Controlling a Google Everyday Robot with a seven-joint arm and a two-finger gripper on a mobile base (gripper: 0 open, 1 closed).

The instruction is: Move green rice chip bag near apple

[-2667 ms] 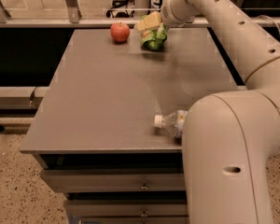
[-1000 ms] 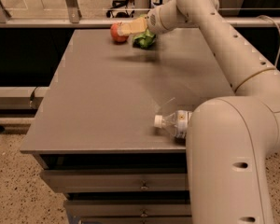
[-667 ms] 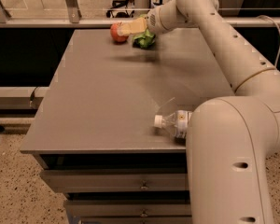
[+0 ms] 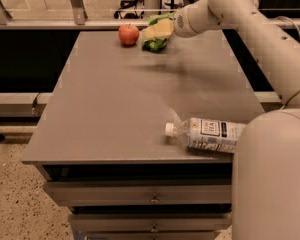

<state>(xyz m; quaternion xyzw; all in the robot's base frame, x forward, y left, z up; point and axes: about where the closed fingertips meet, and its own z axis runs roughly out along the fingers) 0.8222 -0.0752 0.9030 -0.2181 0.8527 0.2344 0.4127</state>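
The red apple sits at the far edge of the grey table. The green rice chip bag lies just right of it, a small gap away, with more green showing above the gripper. My gripper is right at the bag, lying across its upper part and hiding the middle of it. The white arm reaches in from the right.
A clear plastic bottle with a white label lies on its side near the table's front right edge, next to the robot's white body. A railing runs behind the far edge. Drawers sit under the tabletop.
The bag is still just right of the apple. In the last second the gripper has shifted slightly right while the bag's lower part stays put.
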